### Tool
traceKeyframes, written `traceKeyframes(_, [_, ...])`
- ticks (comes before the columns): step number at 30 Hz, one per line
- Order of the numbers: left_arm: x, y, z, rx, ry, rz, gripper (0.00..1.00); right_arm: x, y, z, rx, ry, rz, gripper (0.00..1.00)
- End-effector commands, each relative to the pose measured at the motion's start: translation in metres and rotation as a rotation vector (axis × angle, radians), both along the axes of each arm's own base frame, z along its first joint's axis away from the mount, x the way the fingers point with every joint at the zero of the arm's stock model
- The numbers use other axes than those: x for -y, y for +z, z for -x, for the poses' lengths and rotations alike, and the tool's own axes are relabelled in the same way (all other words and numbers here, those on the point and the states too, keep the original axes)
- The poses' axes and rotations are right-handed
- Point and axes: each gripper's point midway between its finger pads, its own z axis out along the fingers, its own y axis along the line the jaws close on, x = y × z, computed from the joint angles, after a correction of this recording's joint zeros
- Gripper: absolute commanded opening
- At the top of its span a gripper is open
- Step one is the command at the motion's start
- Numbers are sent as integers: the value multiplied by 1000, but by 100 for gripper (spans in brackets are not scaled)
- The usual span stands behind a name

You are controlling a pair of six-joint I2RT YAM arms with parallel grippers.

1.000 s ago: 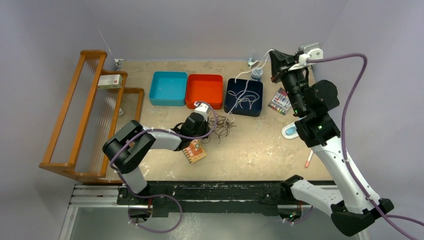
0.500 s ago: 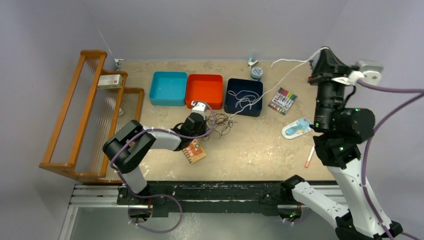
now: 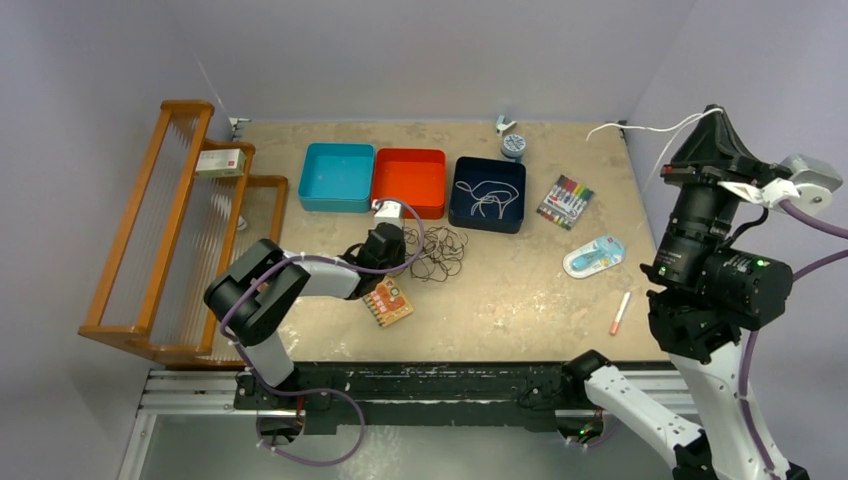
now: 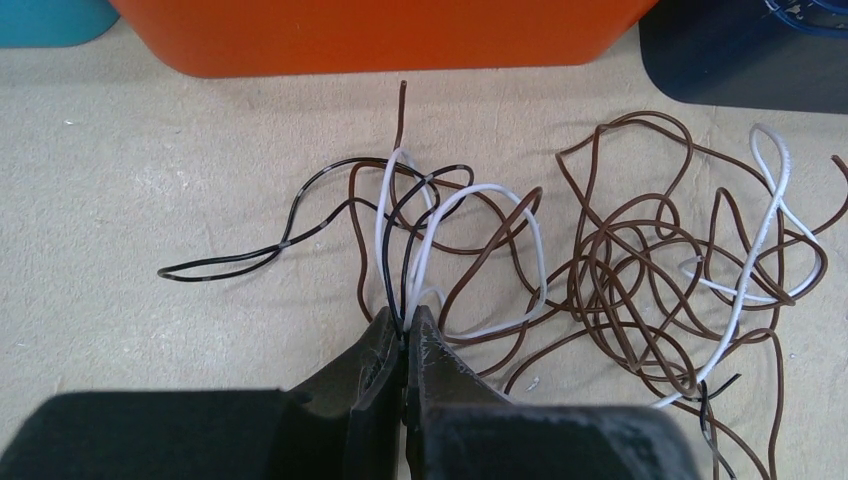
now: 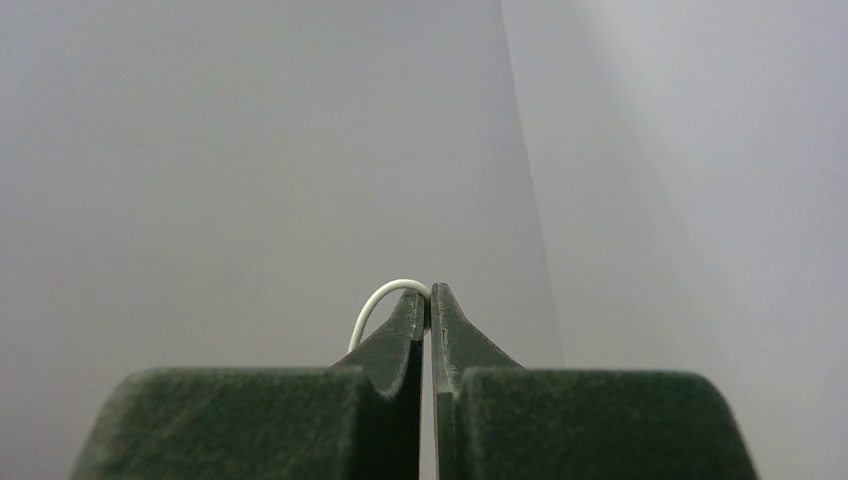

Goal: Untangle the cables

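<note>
Beige tabletop (image 3: 520,300) fills the middle of the overhead view. The tangle of cables (image 3: 437,254) lies near its centre, just below the orange tray (image 3: 410,160). The left gripper (image 4: 405,335) is pinched tight on the tangle's left side, with a black strand (image 4: 240,260) and a white strand (image 4: 500,190) caught together between its tips. The brown loops (image 4: 620,250) sprawl to the right of them in the wrist view. The right gripper (image 5: 428,300) is clamped on a separate white cable (image 3: 640,127), held high at the upper right of the overhead frame, past the table's right edge.

The main risk, as I judge it, is at that right side. If the grip lets go out there, the white cable probably drops off the table rather than onto it. On the left, two strands are pinched at once, so any pull may drag the brown loops along and cinch the knot tighter instead of freeing one cord.

A second ago the right gripper was over the far side of the navy tray (image 3: 488,160), with its white cable running down across the tray to the tangle. Since then it has swung right and the cable's tail has come clear of the tray, where another white cord remains. The left gripper has edged slightly up and left, and the tangle now lies looser.
</note>
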Motion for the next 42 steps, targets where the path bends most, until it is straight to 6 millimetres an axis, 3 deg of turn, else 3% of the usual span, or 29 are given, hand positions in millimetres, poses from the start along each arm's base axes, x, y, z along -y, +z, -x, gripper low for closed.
traceKeyframes(1, [-17, -28, 20, -99, -22, -78, 0, -10, 7, -10, -1, 21, 27, 0])
traceKeyframes(10, [11, -7, 35, -84, -220, -42, 0, -55, -18, -71, -159, 107, 128, 0])
traceKeyframes(16, [30, 4, 60, -70, -308, -48, 0, -77, -30, -112, -238, 121, 157, 0])
traceKeyframes(28, [36, 4, 89, -83, -364, -14, 0, -122, -45, -197, -306, 242, 213, 0])
traceKeyframes(36, [30, 4, 87, -74, -340, -32, 0, -116, -97, -249, -422, 295, 193, 0])
traceKeyframes(42, [29, 0, 86, -80, -333, -43, 0, -115, -143, -271, -523, 304, 199, 0])
